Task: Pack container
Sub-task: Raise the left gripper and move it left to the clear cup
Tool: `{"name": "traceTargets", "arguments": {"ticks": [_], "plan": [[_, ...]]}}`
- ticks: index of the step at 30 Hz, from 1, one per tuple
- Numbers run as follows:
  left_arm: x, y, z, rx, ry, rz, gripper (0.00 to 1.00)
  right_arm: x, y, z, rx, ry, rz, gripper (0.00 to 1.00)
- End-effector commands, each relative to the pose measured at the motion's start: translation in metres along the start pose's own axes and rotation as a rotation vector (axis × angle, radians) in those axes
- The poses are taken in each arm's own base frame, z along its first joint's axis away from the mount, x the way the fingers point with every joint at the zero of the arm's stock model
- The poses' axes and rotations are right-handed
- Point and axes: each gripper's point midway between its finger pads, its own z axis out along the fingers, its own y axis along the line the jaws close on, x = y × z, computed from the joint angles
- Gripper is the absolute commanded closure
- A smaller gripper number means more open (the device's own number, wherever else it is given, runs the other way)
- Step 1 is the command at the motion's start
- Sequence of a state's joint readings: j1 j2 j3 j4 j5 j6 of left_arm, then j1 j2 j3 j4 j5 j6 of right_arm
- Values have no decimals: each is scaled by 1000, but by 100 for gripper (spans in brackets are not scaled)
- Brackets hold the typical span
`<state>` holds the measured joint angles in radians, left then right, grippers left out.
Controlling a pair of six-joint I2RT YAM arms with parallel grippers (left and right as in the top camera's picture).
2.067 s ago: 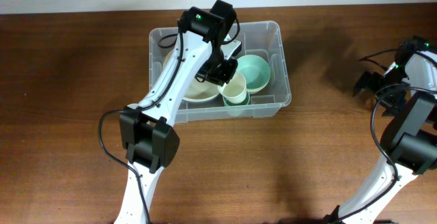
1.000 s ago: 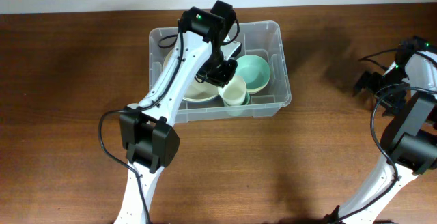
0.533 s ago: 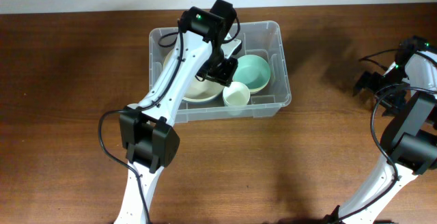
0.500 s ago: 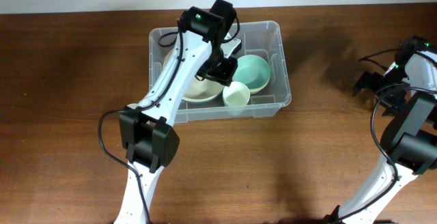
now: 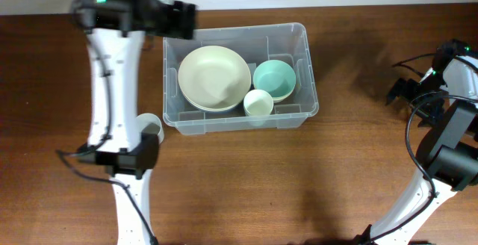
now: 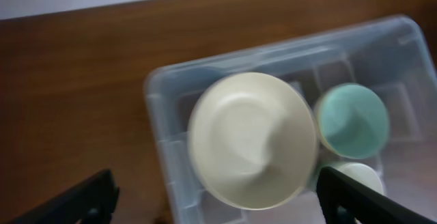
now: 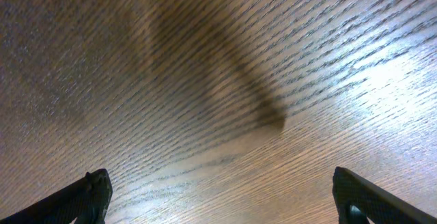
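Hovering near the far edge of the desk (image 5: pixel 299 185), the left claw (image 5: pixel 181 19) is spread wide and empty, the container (image 5: pixel 224 122) just beside it, toward the right edge

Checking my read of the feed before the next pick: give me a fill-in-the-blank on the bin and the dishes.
1. The container holds ___ dishes.
2. In the overhead view, the teal bowl sits to the ___ of the cream bowl.
3. A pale cup stands ___ the container, on the table.
4. The left gripper is ___, holding nothing.
Missing words: three; right; outside; open.
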<state>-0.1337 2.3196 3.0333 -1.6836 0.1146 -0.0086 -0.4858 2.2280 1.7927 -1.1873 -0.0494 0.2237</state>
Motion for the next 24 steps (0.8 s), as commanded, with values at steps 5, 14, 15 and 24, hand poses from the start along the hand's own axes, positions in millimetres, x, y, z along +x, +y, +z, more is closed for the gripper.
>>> {"name": "traceTargets", "arguments": {"ticks": [5, 14, 15, 24], "plan": [[1, 69, -56, -105, -79, -165, 0, -1, -2, -6, -2, -14, -2, 1], [86, 130, -67, -269, 152, -497, 0, -1, -2, -6, -2, -14, -2, 1], [100, 130, -65, -273, 195, -523, 0, -1, -2, -6, -2, -14, -2, 1], [189, 116, -21, -259, 500, -686, 0, -1, -2, -6, -2, -14, -2, 1]]}}
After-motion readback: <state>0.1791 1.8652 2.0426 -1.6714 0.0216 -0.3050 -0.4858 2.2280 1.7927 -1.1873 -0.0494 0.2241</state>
